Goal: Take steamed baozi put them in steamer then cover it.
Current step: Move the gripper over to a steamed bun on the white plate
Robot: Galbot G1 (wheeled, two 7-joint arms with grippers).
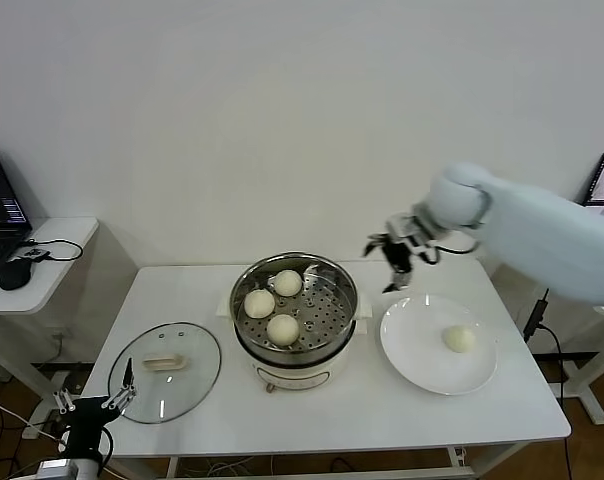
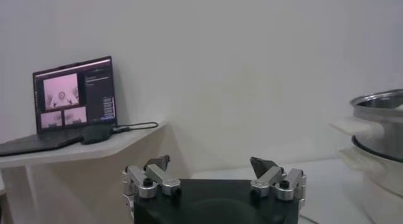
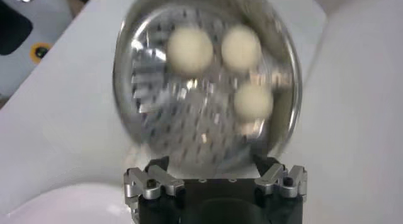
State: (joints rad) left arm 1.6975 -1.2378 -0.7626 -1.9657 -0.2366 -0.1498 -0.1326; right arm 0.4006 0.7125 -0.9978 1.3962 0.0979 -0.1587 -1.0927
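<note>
Left gripper (image 1: 128, 385), fingers spread and empty, parked low at the counter's (image 1: 332, 415) left front edge, just beside the cover (image 1: 165, 372) — the glass lid lies flat on the counter, left of the pot, probably kept within that arm's reach for the closing step. Centre: steamer (image 1: 295, 306) uncovered, three steamed baozi (image 1: 283, 328) lying on its perforated floor. Right gripper (image 1: 393, 262), jaws apart and holding nothing, hangs above the gap between steamer and plate (image 1: 414, 350) — the fourth bun (image 1: 460, 339) rests on that plate, not yet loaded
</note>
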